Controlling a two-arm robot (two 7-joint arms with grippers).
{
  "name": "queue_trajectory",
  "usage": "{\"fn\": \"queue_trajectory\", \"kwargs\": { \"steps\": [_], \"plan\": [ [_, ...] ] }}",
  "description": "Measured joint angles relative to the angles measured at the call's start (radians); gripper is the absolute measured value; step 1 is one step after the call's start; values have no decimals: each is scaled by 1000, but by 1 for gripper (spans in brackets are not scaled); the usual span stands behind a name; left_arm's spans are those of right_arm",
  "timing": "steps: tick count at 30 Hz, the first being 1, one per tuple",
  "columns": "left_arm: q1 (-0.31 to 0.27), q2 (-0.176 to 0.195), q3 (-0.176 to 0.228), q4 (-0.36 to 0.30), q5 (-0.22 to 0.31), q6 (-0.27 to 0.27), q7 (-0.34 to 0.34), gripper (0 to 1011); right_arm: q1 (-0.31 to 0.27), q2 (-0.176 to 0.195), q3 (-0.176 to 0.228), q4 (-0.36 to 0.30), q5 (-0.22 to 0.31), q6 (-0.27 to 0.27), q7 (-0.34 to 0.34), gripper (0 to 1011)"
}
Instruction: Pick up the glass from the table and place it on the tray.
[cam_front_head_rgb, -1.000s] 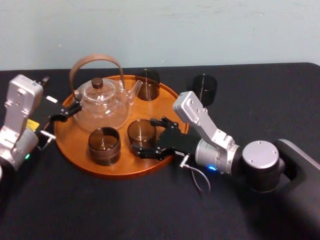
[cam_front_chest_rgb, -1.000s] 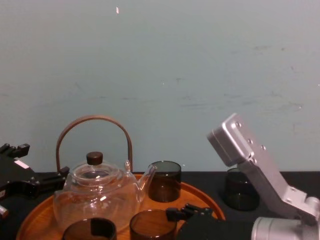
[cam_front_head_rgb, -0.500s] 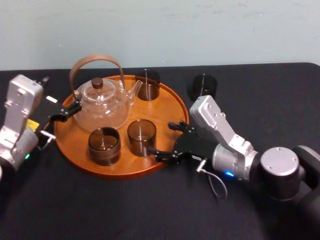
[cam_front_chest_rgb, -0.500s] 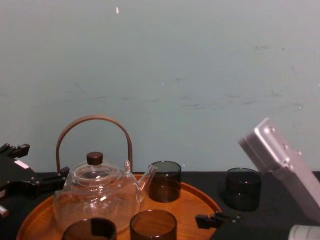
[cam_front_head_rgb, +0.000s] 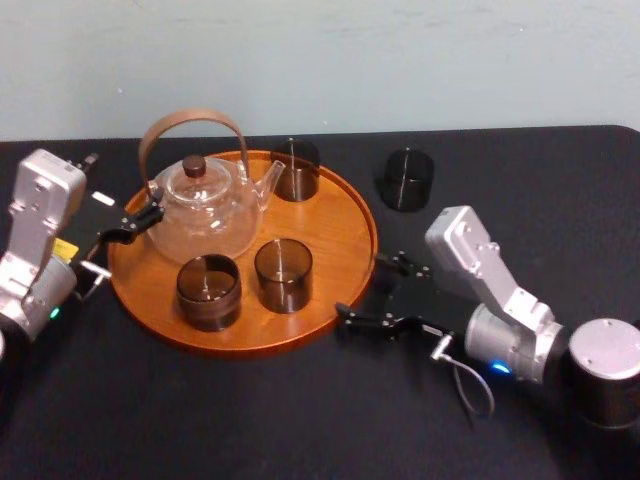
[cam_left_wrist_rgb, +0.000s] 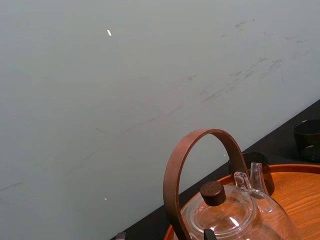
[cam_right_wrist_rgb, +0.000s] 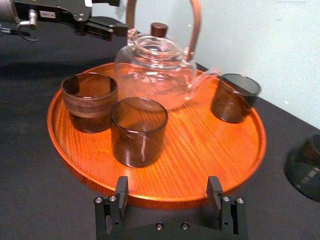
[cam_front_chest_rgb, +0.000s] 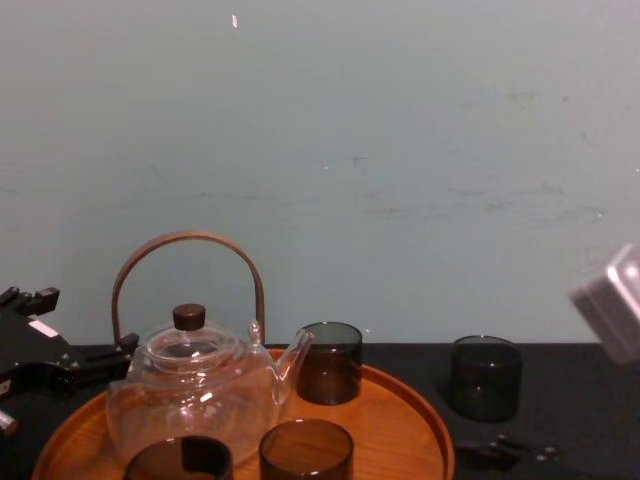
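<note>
Now that the right gripper (cam_front_head_rgb: 362, 290) has backed off the tray (cam_front_head_rgb: 340, 230), jaws open and empty, the glass (cam_front_head_rgb: 283, 274) stands delivered, while the left gripper (cam_front_head_rgb: 135, 222) sits parked at the tray's left edge.

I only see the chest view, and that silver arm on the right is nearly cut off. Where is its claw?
Observer: The right gripper is open and empty, just off the tray's near right rim.
Operator: Is that lone glass touching the tray?
Observer: No, the glass stands upright on the table, apart from the rim.
</note>
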Motion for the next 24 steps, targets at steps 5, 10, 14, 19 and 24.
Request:
{"fn": "queue_trajectory", "kwargs": {
  "steps": [5, 10, 14, 19, 24],
  "plan": [
    [0, 0, 0, 0, 0, 0, 0, 1010, -27, 21, 30, -22, 8, -1, -14, 1002],
    [0, 0, 0, 0, 0, 0, 0, 1009, -52, 37, 66, -38, 16, -3, -33, 1002],
    [0, 0, 0, 0, 0, 0, 0, 1010, -63, 42, 87, -40, 15, -5, -50, 1002],
    [0, 0, 0, 0, 0, 0, 0, 1010, -68, 42, 116, -28, 6, -5, -78, 1002],
    [0, 0, 0, 0, 0, 0, 0, 1010, -59, 34, 147, 0, -2, -3, -101, 1002]
  ]
}}
